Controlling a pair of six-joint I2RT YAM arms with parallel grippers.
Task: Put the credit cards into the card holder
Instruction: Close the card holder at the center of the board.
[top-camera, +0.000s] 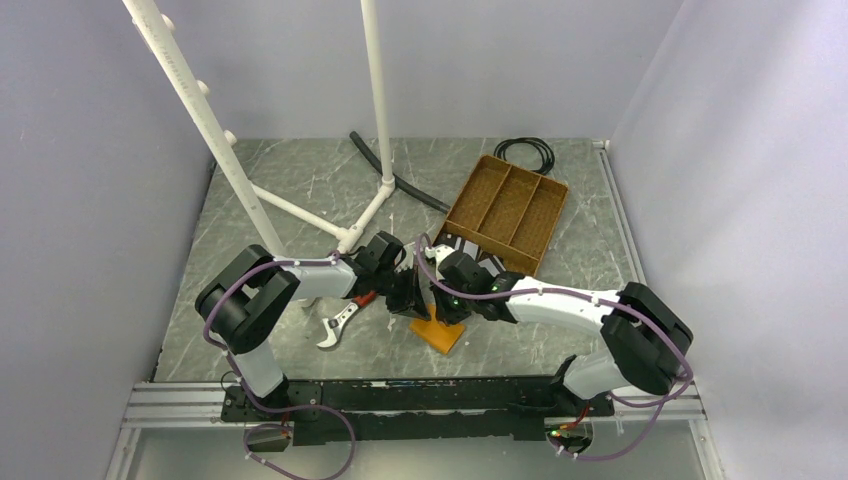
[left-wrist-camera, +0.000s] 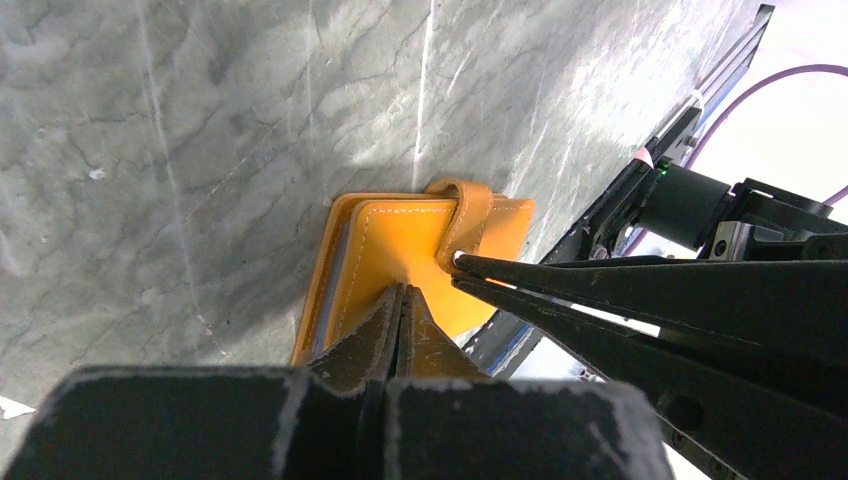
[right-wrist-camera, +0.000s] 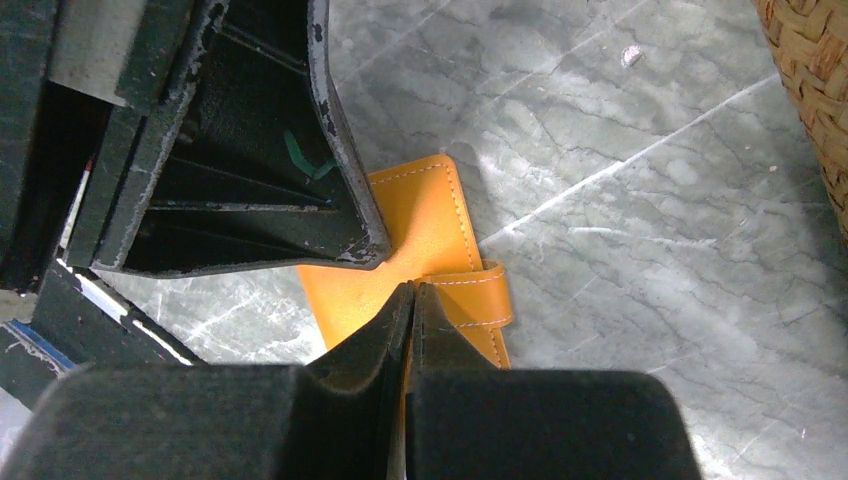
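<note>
The orange card holder (top-camera: 438, 332) lies folded shut on the marble table, its strap (left-wrist-camera: 466, 215) wrapped over the front face. My left gripper (left-wrist-camera: 403, 292) is shut, with its tips resting on the holder's face (left-wrist-camera: 400, 240). Shut as well, my right gripper (right-wrist-camera: 412, 290) comes in from the other side. Its tips meet the strap's snap end; I cannot tell if the strap is pinched. In the top view both grippers crowd over the holder's far edge. Dark credit cards (top-camera: 458, 243) seem to lie in the tray, partly hidden behind the right arm.
A brown divided tray (top-camera: 507, 212) stands behind the right arm; its woven corner (right-wrist-camera: 812, 60) shows in the right wrist view. A red-handled wrench lies left of the holder. A white pipe frame (top-camera: 300, 210), a black hose (top-camera: 400, 183) and a coiled cable (top-camera: 525, 150) sit further back.
</note>
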